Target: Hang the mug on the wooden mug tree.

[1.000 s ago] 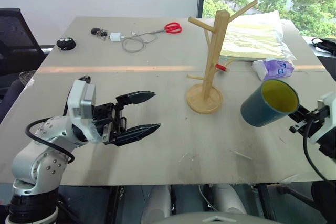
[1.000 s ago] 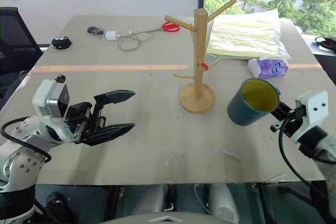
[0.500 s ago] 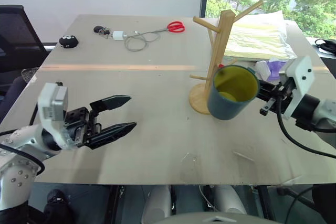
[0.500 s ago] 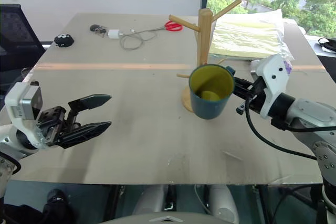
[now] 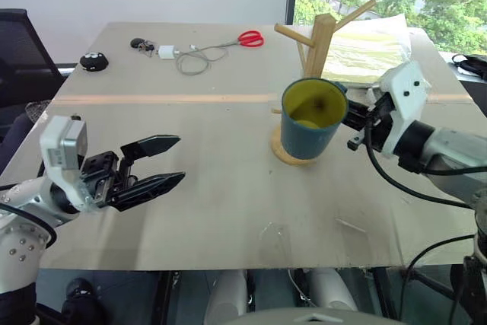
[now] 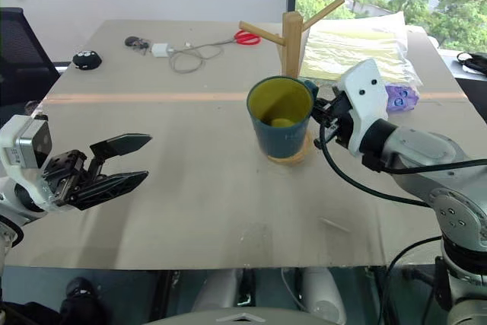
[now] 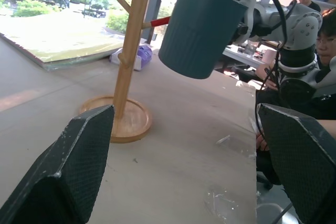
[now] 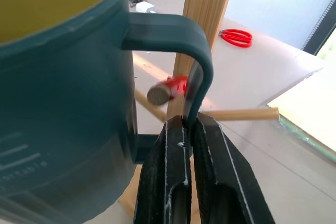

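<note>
Mug, pinched by its handle in the right tool, had swung in from the bench's right side and hung upright just in front of the tree. Its handle loop now framed the red-tipped peg, so hooking looked close. Left tool stood wide, empty, well apart.

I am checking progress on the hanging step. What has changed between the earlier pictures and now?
The right hand, shut on the handle of the mug, carried the mug leftward from the table's right side up to the wooden mug tree; the red-tipped peg now shows in the handle loop. The left hand drew back to the left, open and empty. The mug tree, scissors and cable stayed.
</note>
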### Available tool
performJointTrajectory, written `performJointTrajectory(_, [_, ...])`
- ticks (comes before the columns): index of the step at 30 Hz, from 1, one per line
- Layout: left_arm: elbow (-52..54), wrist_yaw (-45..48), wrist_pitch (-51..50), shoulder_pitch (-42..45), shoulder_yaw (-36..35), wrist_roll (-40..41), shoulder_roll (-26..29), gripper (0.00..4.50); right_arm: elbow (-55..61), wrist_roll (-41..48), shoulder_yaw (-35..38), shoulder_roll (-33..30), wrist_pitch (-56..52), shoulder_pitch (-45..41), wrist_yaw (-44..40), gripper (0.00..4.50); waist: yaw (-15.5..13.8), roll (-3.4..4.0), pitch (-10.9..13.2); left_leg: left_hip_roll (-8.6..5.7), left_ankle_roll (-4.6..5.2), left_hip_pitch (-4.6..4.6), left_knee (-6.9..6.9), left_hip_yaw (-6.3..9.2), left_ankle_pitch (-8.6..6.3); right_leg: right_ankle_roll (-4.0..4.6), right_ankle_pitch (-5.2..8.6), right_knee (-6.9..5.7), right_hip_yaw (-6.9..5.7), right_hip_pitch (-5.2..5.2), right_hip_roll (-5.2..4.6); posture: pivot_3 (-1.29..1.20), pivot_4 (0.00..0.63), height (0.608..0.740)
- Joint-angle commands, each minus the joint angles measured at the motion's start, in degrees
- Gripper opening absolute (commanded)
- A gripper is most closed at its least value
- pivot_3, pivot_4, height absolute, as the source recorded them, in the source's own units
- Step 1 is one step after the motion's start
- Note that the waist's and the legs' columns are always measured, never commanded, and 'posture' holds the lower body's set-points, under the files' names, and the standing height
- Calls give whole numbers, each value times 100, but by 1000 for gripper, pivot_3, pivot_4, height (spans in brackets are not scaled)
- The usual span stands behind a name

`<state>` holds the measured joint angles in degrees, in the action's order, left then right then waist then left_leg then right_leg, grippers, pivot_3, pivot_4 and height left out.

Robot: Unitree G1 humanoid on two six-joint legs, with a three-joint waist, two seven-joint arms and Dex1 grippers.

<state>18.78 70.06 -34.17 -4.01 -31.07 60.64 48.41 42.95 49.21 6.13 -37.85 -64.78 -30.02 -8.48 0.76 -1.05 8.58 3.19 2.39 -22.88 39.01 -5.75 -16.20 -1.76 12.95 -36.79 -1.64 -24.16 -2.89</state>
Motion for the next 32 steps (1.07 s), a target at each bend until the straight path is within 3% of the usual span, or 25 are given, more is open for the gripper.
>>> performJointTrajectory(1, [33, 144, 173, -62, -137, -43, -67, 4500, -234, -313, -362, 283, -204, -464, 382, 31, 4, 0, 1, 0, 0, 0, 0, -2, 0, 0, 0, 0, 1, -1, 0, 0, 150, 740])
performJointTrajectory(4, [70, 170, 205, -199, -195, -40, -150, 4500, -397, -530, -605, 349, -363, -508, 425, 958, -7, 0, 0, 0, -2, -7, 0, -2, 1, 0, 0, -1, 0, -7, -1, 0, 150, 740])
performJointTrajectory(8, [123, 89, 284, -309, -226, -107, -225, 4500, -89, -95, -71, 60, -382, -211, -151, 2519, -14, -1, 0, 0, 1, -9, -1, -7, -1, -1, -1, 3, -1, -8, -6, 0, 150, 740])
performJointTrajectory(15, [246, -181, 293, -520, 97, -341, -458, 4500, 186, 387, 1418, -1015, 774, 1201, -2314, 2519, -14, -3, 0, -1, 28, -9, -7, -4, -17, -4, -1, 9, -3, -5, -6, 0, 150, 740])
performJointTrajectory(21, [65, -591, 757, -801, 387, -1440, -538, 4500, -378, -560, 2492, -1060, 2175, 3343, -3518, 2519, -42, -9, -2, -2, 32, 6, -7, 3, -19, -3, 1, 8, -5, 12, -3, 0, 150, 740])
performJointTrajectory(25, [-120, -692, 970, -983, 416, -1921, -456, 4500, -971, -1272, 2756, -1015, 3184, 4482, -4225, 2519, -54, -8, -2, -4, 33, 9, -6, 0, -19, -4, 2, 8, -1, 12, -6, 0, 150, 740])
performJointTrajectory(32, [-205, -901, 928, -773, 579, -2229, -398, 4500, -1315, -1661, 2373, -825, 3823, 4673, -4338, 2519, -14, -7, -2, 4, 32, 22, -4, 0, -19, -23, 13, 2, -2, 13, -4, 0, 150, 740])
